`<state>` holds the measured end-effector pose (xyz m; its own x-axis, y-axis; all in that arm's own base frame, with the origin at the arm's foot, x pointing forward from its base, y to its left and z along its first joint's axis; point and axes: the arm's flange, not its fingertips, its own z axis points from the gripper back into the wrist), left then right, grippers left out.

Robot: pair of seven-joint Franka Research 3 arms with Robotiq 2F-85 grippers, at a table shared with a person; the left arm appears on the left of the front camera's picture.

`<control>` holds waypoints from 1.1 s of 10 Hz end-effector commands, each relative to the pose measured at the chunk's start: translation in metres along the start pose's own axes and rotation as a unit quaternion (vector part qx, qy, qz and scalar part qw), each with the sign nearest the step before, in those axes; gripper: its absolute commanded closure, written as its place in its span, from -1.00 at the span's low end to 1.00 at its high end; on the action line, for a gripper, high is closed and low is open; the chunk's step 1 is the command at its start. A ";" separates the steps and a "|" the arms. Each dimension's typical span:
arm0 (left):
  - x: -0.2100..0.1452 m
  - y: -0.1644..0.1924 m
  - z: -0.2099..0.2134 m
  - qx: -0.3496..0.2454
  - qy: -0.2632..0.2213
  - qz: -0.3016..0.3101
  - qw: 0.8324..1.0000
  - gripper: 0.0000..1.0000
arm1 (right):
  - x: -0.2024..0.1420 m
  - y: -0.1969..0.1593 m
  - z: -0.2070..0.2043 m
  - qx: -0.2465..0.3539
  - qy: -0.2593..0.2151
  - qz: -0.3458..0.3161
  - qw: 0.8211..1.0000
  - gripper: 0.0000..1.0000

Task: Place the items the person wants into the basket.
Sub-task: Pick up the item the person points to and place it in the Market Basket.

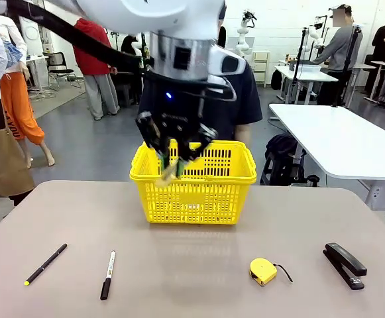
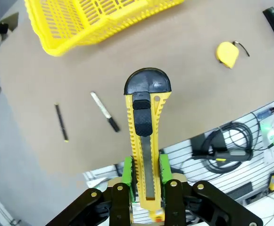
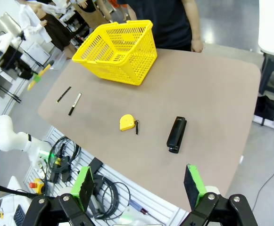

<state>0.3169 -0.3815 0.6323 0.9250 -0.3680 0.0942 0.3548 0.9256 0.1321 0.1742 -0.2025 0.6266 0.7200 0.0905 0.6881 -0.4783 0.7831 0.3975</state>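
Note:
My left gripper (image 1: 174, 151) is shut on the yellow-and-black utility knife (image 2: 145, 136), its green pads (image 2: 128, 172) clamping the handle. It hangs high over the near part of the table, short of the yellow basket (image 1: 199, 189). The thin black pen (image 1: 45, 264) and the black marker (image 1: 108, 273) lie on the near left of the table. The person (image 3: 172, 21) stands behind the basket, mostly hidden by the arm in the front view. My right gripper (image 3: 139, 186) is open and empty, high over the table's near edge.
A round yellow tape measure (image 1: 264, 271) and a black stapler (image 1: 344, 265) lie on the near right of the table (image 1: 199, 265). In the right wrist view, cables and a rack (image 3: 103, 188) sit below the table's near edge.

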 end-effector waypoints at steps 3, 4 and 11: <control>0.100 0.080 0.017 -0.072 0.025 -0.109 0.991 0.48 | -0.001 -0.001 -0.001 0.010 -0.003 0.006 1.000 -1.00; 0.120 0.095 0.004 -0.087 0.015 -0.089 0.992 0.48 | -0.001 -0.001 -0.001 0.010 -0.003 0.006 1.000 -1.00; 0.157 0.124 -0.027 -0.107 0.013 -0.063 0.992 0.48 | -0.001 -0.001 -0.001 0.010 -0.003 0.006 1.000 -1.00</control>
<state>0.5077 -0.3259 0.6377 0.8735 -0.4819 0.0687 0.4861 0.8711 -0.0704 0.1742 -0.2025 0.6266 0.7200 0.0905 0.6881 -0.4781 0.7833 0.3972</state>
